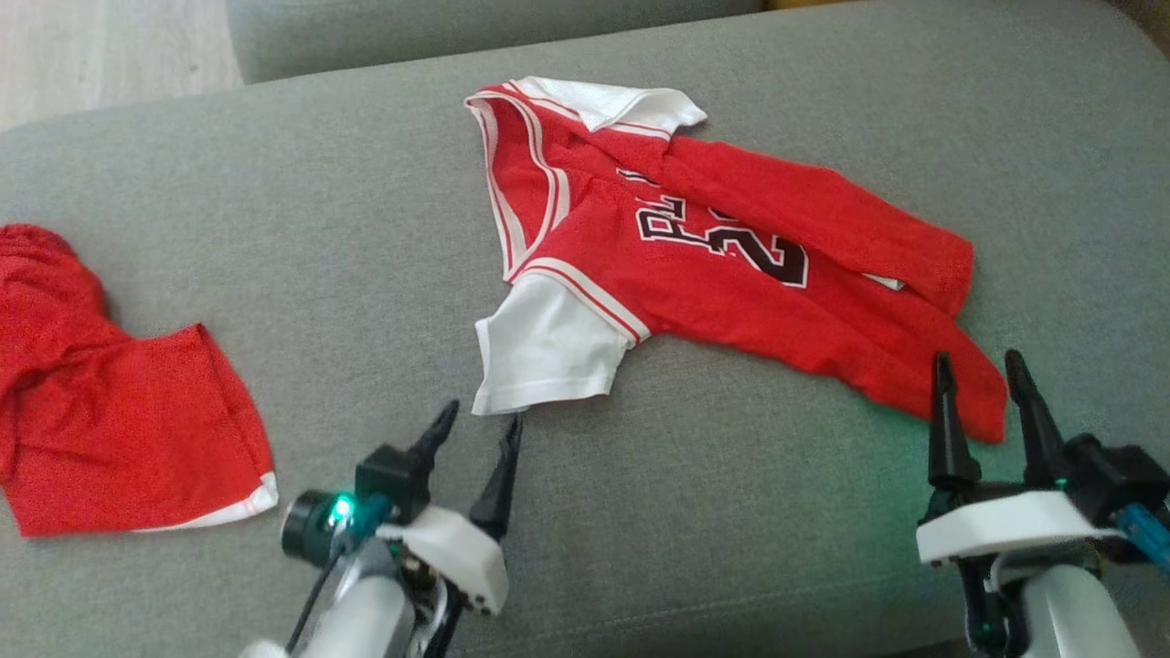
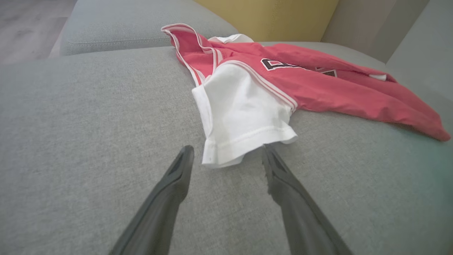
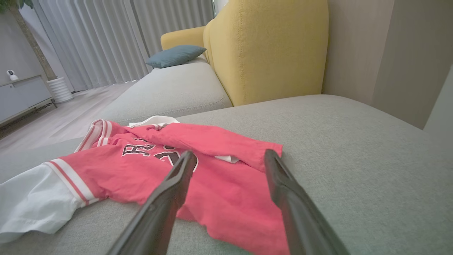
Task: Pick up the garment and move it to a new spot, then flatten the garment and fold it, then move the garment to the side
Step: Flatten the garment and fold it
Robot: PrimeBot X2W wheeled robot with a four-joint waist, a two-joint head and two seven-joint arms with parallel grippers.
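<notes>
The red jersey [image 1: 731, 274] lies crumpled on the grey sofa cushion [image 1: 274, 183], upper middle of the frame, a fold hiding part of its lettering. The left pincer [image 1: 483, 416] at lower left and right pincer [image 1: 977, 358] at lower right gape wide, holding nothing. Another red cloth [image 1: 110, 411] is cut off at the left edge.

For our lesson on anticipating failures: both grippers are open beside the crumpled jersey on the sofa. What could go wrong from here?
1. The left gripper points at the white sleeve; pinching only its hem may drag the jersey into a bunch.
2. The jersey's far side lies folded over itself; folding now might trap that crease.
3. Another red garment lies to the left; setting the jersey aside there could tangle them.
</notes>
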